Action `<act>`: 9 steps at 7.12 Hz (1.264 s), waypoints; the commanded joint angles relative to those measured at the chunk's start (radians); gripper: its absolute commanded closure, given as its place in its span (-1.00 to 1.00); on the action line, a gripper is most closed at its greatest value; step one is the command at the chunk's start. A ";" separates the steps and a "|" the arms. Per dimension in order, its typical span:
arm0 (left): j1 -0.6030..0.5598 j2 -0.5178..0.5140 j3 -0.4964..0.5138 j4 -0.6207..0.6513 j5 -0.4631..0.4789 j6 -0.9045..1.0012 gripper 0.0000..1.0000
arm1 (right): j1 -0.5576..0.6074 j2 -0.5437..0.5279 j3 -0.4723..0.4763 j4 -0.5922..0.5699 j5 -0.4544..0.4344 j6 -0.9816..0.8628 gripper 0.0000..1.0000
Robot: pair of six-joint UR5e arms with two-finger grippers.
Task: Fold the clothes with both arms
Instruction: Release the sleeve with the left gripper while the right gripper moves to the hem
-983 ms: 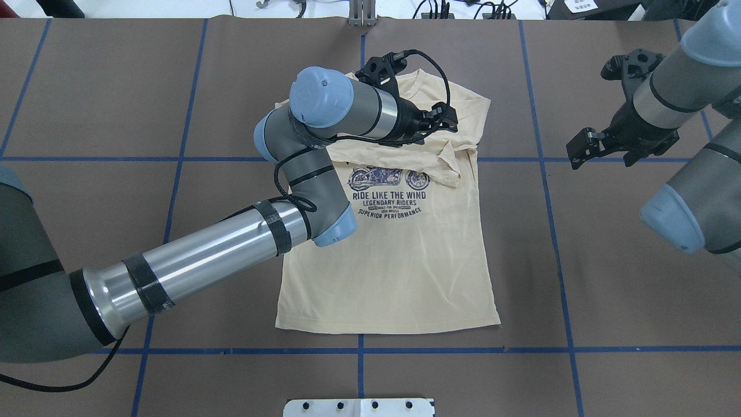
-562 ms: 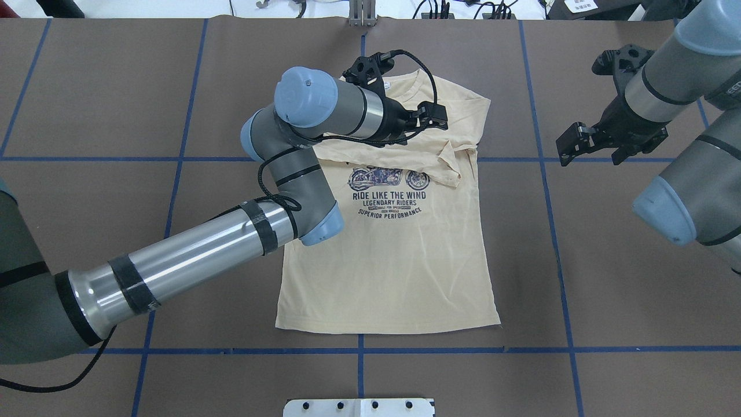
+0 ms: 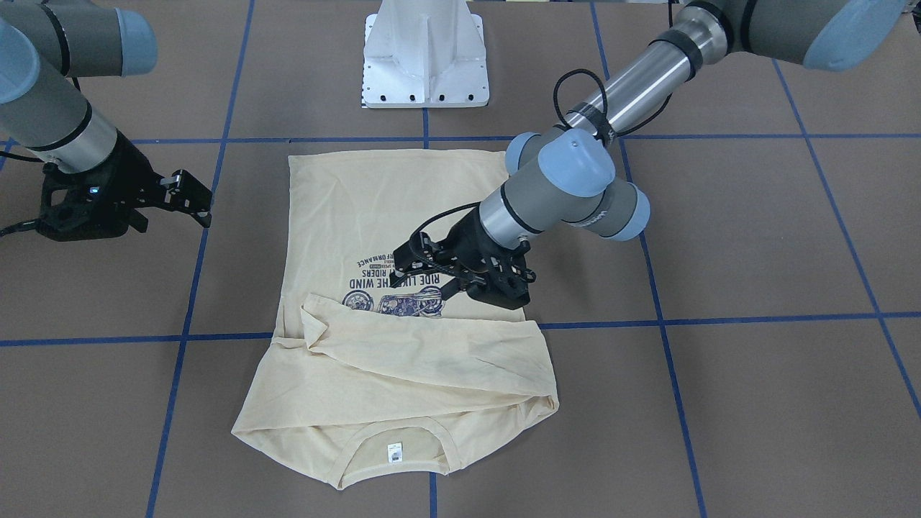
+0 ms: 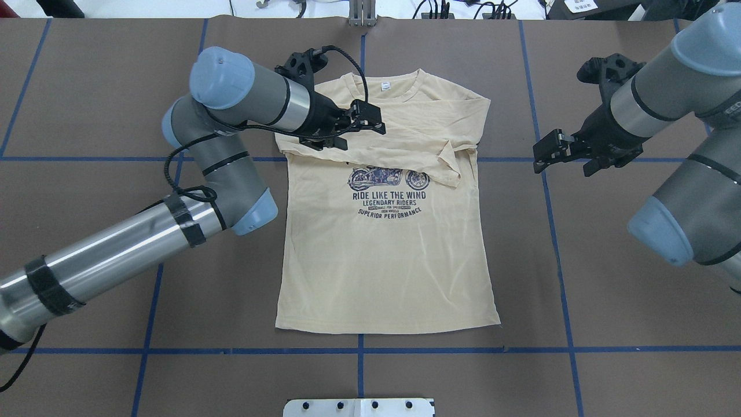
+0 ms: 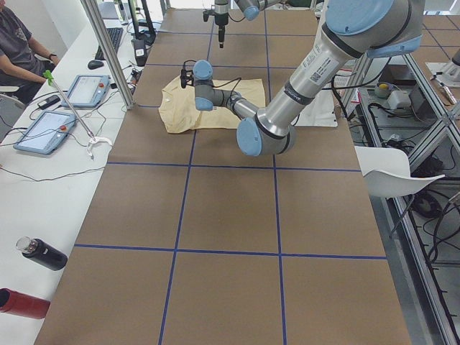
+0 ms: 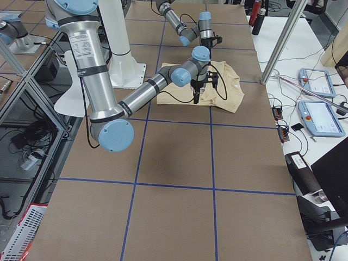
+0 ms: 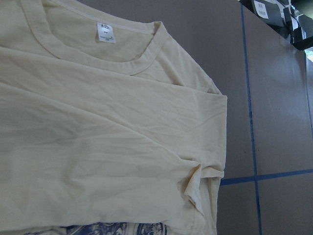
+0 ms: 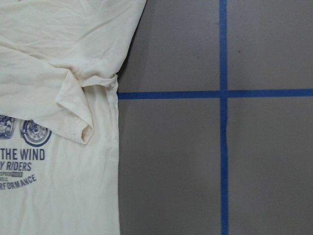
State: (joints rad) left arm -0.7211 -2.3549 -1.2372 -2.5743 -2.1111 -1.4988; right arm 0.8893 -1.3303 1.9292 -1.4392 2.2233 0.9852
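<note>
Lying flat, shirt (image 4: 388, 260) has sleeves folded across chest, body unfolded; jaws of left arm (image 4: 116, 255) and right arm (image 4: 648, 104) gape empty.

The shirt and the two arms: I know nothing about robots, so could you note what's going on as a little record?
Shirt: T-shirt flat on the table, print up
Sleeves: both sleeves folded across the chest, partly covering the print
Left gripper: open, above the shirt's upper part, holding nothing
Right gripper: open, over bare table beside the shirt
</note>
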 commanded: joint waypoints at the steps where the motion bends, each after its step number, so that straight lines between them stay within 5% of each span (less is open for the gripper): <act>1: -0.046 0.168 -0.309 0.226 -0.032 0.005 -1.00 | -0.123 -0.087 0.002 0.291 -0.040 0.275 -1.00; 3: -0.043 0.225 -0.474 0.395 -0.020 0.084 -1.00 | -0.238 -0.092 0.002 0.301 -0.068 0.309 -0.98; 6: -0.043 0.240 -0.490 0.396 -0.015 0.084 -1.00 | -0.435 -0.093 -0.018 0.299 -0.159 0.308 -0.97; 9: -0.040 0.240 -0.490 0.396 -0.015 0.084 -1.00 | -0.458 -0.121 -0.035 0.289 -0.157 0.308 -0.93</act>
State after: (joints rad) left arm -0.7621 -2.1155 -1.7269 -2.1784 -2.1261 -1.4144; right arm 0.4408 -1.4368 1.8997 -1.1479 2.0668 1.2931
